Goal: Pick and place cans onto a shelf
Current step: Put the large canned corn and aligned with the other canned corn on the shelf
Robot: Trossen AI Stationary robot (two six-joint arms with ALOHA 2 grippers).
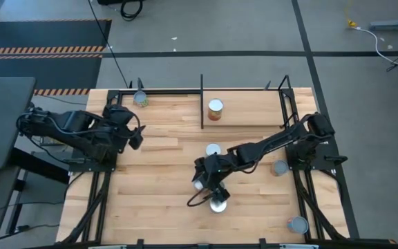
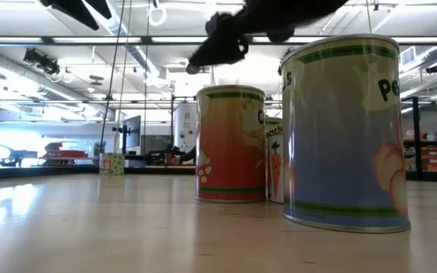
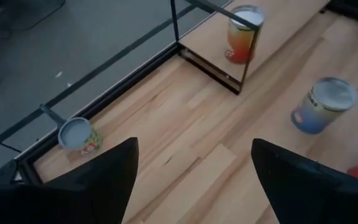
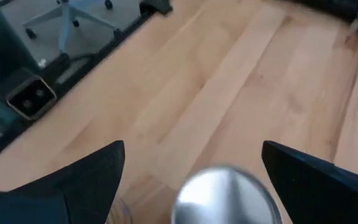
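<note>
My right gripper [image 1: 213, 188] is open near the middle of the table. It hovers over a silver-topped can [image 1: 218, 203], whose top [image 4: 225, 196] shows between the spread fingers in the right wrist view. My left gripper [image 1: 135, 135] is open and empty at the table's left side. The shelf [image 1: 251, 114] is a raised light-wood board with black posts at the far edge. One orange-labelled can [image 1: 215, 109] stands upright on it, and it also shows in the left wrist view [image 3: 243, 34]. Another can [image 1: 213, 149] stands on the table in front of the shelf.
More cans stand on the table: one in the far left corner [image 1: 141, 99], one by the right arm's base [image 1: 279, 167], one at the near right [image 1: 297, 224]. In the low view a peach can [image 2: 347, 129] and an orange can [image 2: 231, 144] stand close.
</note>
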